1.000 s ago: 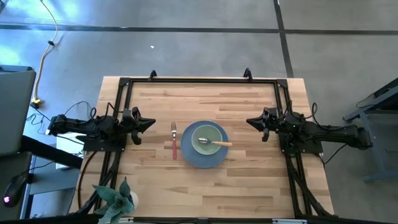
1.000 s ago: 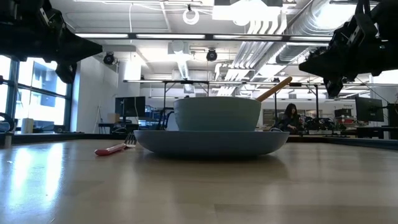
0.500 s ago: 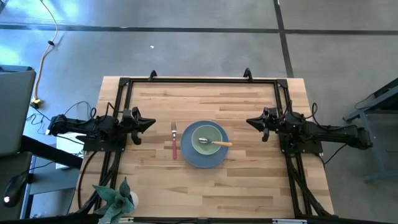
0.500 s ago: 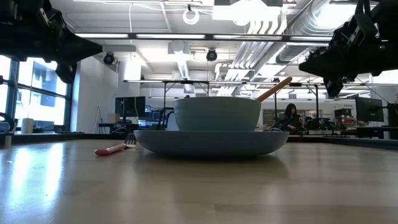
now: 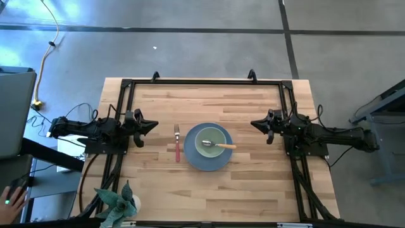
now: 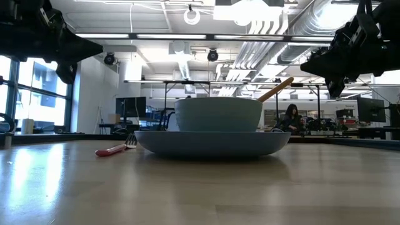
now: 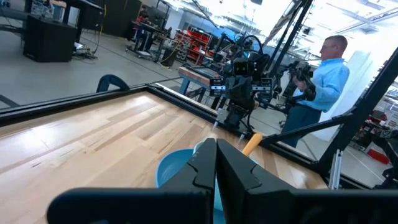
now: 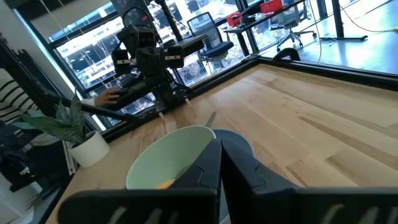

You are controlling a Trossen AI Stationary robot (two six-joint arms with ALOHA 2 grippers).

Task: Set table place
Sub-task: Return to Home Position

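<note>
A grey-blue plate [image 5: 190, 159] lies at the middle of the table [image 5: 209, 196]. The pale green bowl [image 5: 212, 137] stands on it. The yellow-handled spoon [image 5: 218, 145] lies in the bowl, its handle over the right rim. The red-handled fork [image 5: 178, 144] lies flat on the wood left of the plate. My left gripper [image 5: 155, 125] hangs shut above the table's left side. My right gripper [image 5: 253, 124] hangs shut above its right side. Both point level at the plate and hold nothing.
A black metal frame [image 5: 202, 82] runs round the table's far, left and right sides. A potted plant [image 5: 118, 201] stands at the near left corner. A person's hand [image 5: 11, 195] shows off the table at the near left. A person [image 7: 316, 74] stands beyond the right side.
</note>
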